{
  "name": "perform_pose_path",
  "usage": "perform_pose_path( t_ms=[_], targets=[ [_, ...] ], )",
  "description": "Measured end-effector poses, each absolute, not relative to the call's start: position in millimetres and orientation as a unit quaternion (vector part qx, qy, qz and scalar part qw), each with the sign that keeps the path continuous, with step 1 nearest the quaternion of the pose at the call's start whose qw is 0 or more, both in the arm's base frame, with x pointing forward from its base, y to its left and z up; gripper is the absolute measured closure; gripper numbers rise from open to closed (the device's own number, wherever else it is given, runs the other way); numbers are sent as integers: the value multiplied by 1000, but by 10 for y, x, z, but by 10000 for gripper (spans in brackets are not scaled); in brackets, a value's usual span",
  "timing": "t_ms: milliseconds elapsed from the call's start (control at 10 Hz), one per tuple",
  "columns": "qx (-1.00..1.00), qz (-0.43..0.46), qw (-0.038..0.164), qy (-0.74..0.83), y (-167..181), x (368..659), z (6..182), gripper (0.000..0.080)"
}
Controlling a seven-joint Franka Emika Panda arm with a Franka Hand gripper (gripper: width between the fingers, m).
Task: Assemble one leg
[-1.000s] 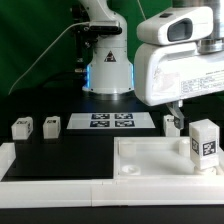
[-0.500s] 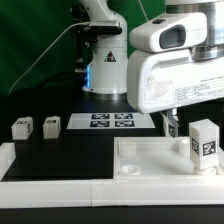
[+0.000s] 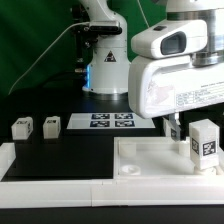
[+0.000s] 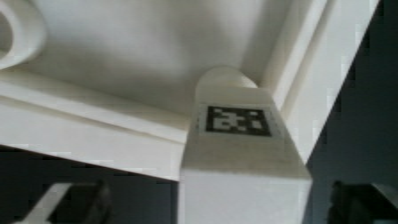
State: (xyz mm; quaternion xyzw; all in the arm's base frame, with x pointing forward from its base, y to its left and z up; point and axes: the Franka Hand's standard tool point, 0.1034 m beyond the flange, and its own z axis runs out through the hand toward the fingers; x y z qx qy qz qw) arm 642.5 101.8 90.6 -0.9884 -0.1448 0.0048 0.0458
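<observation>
Toward the exterior view's right, arm [image 3: 175, 70]: its bulky white wrist housing hangs low over the work and hides much of what lies behind it.
Table [image 3: 70, 150]: black, with the parts spread across it.
Flat white part [image 3: 150, 158]: lies at the front under the wrist. The wrist view shows a round socket rim [image 4: 25, 48] on it, and I judge a socket like this to be the seat the leg is meant for.
Marker board [image 3: 110, 121]: flat on the table behind, apart from the parts and of no concern to this step.
Leg [image 3: 205, 140]: stands upright on the flat white part toward its end at the exterior view's right, just beside the gripper. The wrist view is filled by a tagged leg [image 4: 240, 170] seen close, probably the same one.
Spare legs [image 3: 20, 128] [image 3: 50, 125]: two, lying on their sides, well apart from the work at the exterior view's left.
Gripper [image 3: 172, 128]: only a dark tip shows below the housing. I cannot tell whether the fingers are apart or together, and neither view shows them on the leg.
Tag [image 3: 209, 146]: faces the exterior camera.
Step in hand: by my reading, lining up to grasp the leg.
Doing it well: centre the fingers on two plain opposite faces and come straight down. Close gently, since a tall, light block tips at a sideways nudge, and keep the leg upright for seating.
</observation>
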Motion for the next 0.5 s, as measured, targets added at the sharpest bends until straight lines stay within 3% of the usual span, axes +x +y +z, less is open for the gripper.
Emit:
perform_pose_path(
  t_ms=[200, 500],
  targets=[
    [-988, 4, 46, -146, 1046, 6424, 910, 511],
    [-991, 6, 47, -125, 1053, 6422, 909, 506]
  ],
)
